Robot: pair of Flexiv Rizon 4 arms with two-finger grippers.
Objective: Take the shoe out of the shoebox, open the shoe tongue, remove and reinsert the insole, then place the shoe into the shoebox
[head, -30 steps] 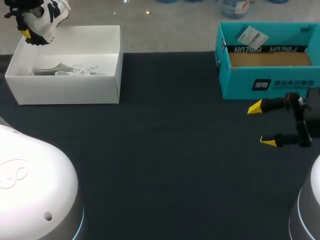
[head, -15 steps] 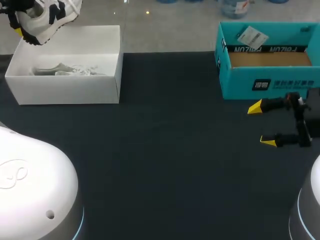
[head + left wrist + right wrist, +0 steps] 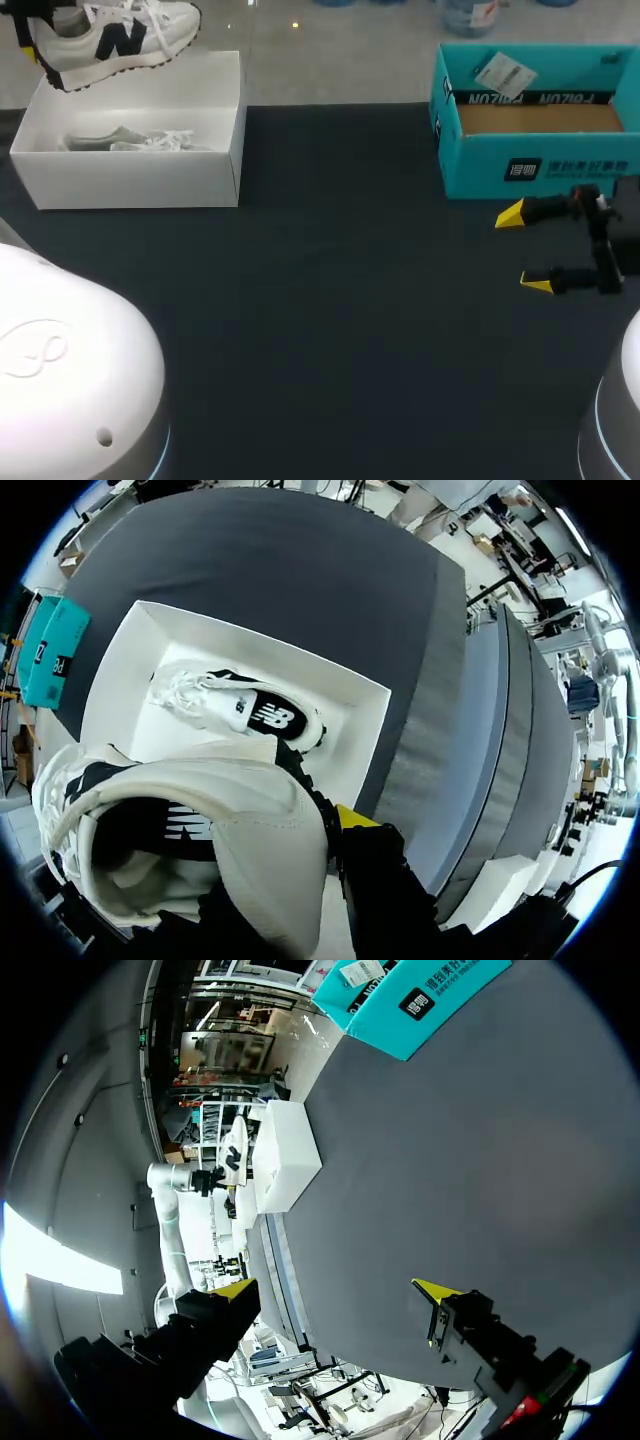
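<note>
A white shoe [image 3: 120, 38] with a black logo hangs level above the back of the white shoebox [image 3: 130, 180] at the table's far left. My left gripper [image 3: 38, 55] is shut on its heel. In the left wrist view the shoe's heel collar [image 3: 230, 830] fills the space by my left gripper [image 3: 330, 830], one yellow fingertip [image 3: 352, 817] pressing its outside. A second shoe [image 3: 245, 708] stands upright in the shoebox [image 3: 120, 680]. My right gripper [image 3: 523, 250] stands open and empty at the right, fingers [image 3: 235, 1290] wide apart.
A teal cardboard box [image 3: 540, 170] stands open at the back right, just behind my right gripper, with a small packet [image 3: 505, 72] inside. The dark table [image 3: 340, 330] stretches between the two boxes. The arm bases sit at both near corners.
The left gripper turned the held shoe, its toe swinging out to the right above the shoebox. The right arm stayed still.
</note>
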